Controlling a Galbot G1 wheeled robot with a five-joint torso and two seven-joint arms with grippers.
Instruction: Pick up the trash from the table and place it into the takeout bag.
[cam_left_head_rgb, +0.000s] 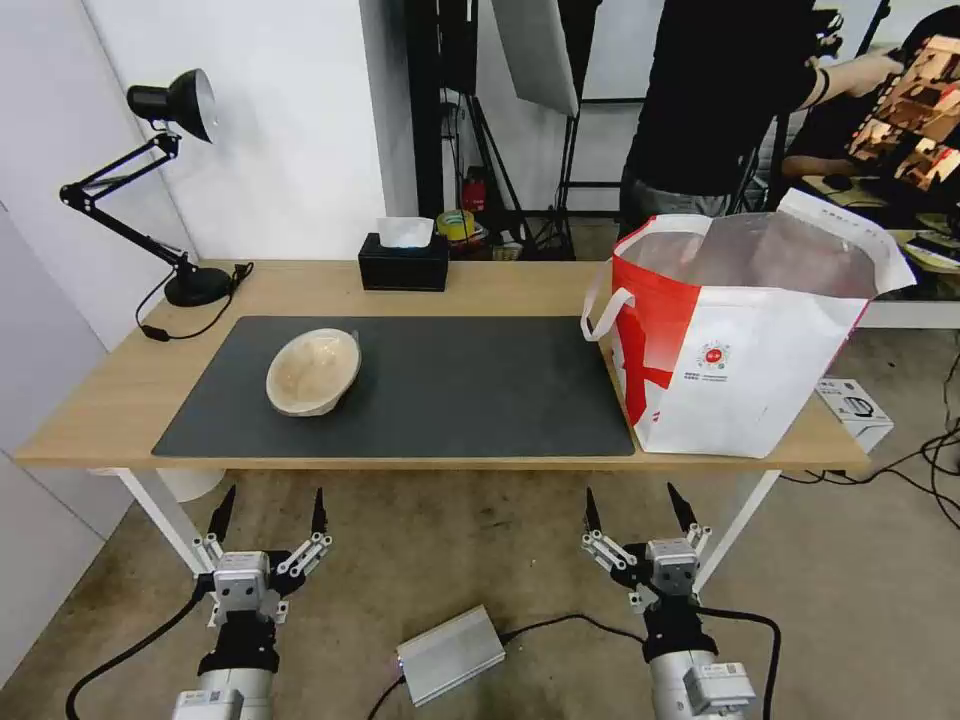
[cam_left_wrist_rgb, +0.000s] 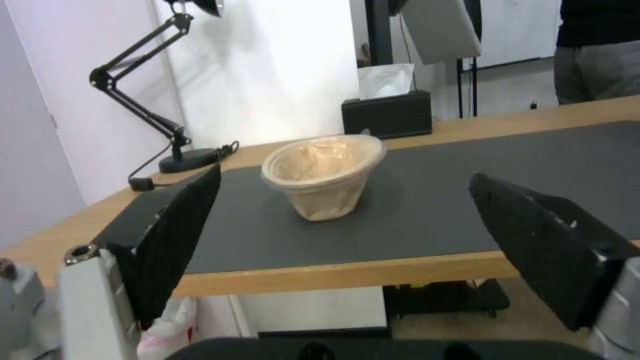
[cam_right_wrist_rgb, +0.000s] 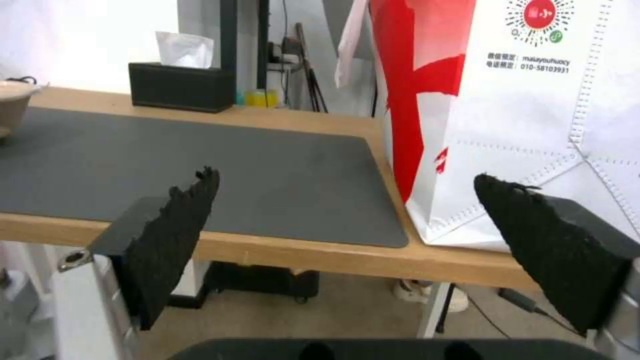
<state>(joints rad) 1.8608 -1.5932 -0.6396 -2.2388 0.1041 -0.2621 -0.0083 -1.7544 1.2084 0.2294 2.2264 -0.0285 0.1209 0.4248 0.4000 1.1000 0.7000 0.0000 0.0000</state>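
One piece of trash, a tan pulp bowl (cam_left_head_rgb: 313, 371), lies tilted on the dark grey mat (cam_left_head_rgb: 470, 390) at the left of the table (cam_left_head_rgb: 110, 400); the left wrist view has this bowl (cam_left_wrist_rgb: 325, 175) straight ahead. At the table's right end stands the white-and-red takeout bag (cam_left_head_rgb: 735, 350), its foil-lined mouth open, and the bag (cam_right_wrist_rgb: 513, 110) looms close in the right wrist view. My left gripper (cam_left_head_rgb: 270, 510) and right gripper (cam_left_head_rgb: 640, 508) are open and empty in front of the table's front edge, a little above the height of its top.
A black desk lamp (cam_left_head_rgb: 160, 180) stands at the back left and a black tissue box (cam_left_head_rgb: 404, 262) at the back middle. A silver box (cam_left_head_rgb: 450, 655) with cables lies on the floor between my arms. A small white box (cam_left_head_rgb: 855, 408) sits behind the bag's right side.
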